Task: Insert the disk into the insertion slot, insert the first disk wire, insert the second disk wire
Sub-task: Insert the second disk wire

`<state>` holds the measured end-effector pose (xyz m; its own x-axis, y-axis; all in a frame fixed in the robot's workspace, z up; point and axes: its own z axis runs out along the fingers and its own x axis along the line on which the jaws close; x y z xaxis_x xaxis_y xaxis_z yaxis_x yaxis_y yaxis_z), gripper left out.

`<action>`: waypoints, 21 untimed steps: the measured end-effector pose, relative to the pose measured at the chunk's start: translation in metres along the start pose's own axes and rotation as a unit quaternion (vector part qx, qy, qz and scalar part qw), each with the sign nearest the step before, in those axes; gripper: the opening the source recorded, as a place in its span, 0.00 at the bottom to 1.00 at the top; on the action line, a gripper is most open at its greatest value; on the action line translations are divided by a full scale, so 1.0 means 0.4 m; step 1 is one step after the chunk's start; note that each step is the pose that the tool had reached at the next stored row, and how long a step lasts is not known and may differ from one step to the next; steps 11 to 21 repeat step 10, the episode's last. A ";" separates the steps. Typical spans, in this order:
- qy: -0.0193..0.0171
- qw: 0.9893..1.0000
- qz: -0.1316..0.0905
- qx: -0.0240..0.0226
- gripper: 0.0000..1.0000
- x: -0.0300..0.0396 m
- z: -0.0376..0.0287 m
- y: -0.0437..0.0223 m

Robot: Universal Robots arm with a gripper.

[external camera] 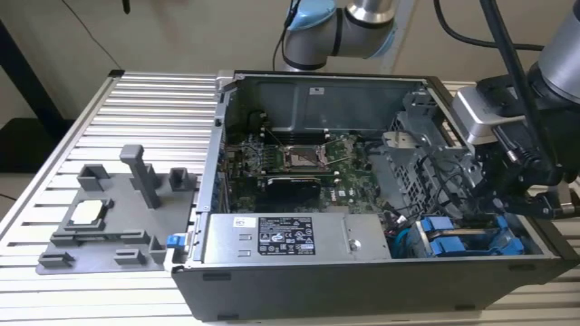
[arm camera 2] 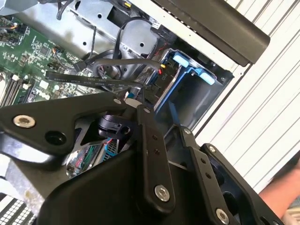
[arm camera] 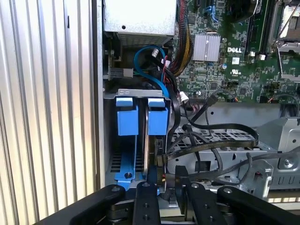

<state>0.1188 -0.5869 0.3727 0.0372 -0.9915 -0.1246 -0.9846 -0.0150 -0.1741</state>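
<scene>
The disk (arm camera: 149, 126) stands on edge in the insertion slot (arm camera: 140, 96), between blue carriers (arm camera: 127, 117), at the open computer case's (external camera: 381, 292) near corner on the exterior view's right. The tool's fingers, still apart, are closing at the disk's end. A grey power-supply box (external camera: 290, 238) sits beside the slot. The grey fixture tray (external camera: 100, 224) lies on the bench (external camera: 154, 115), well apart.

A ribbed metal table (external camera: 136, 102) carries an open computer case (external camera: 363, 285) and a grey fixture tray (external camera: 100, 224)
</scene>
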 end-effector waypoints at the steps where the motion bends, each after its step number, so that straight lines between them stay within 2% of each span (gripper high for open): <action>1: 0.000 1.000 0.000 0.000 0.21 0.000 0.000 0.000; 2: 0.000 1.000 0.000 0.000 0.21 0.000 0.000 0.000; 4: 0.000 1.000 0.000 0.000 0.11 0.000 0.000 0.000; 21: 0.000 1.000 0.000 0.000 0.11 0.000 0.000 0.000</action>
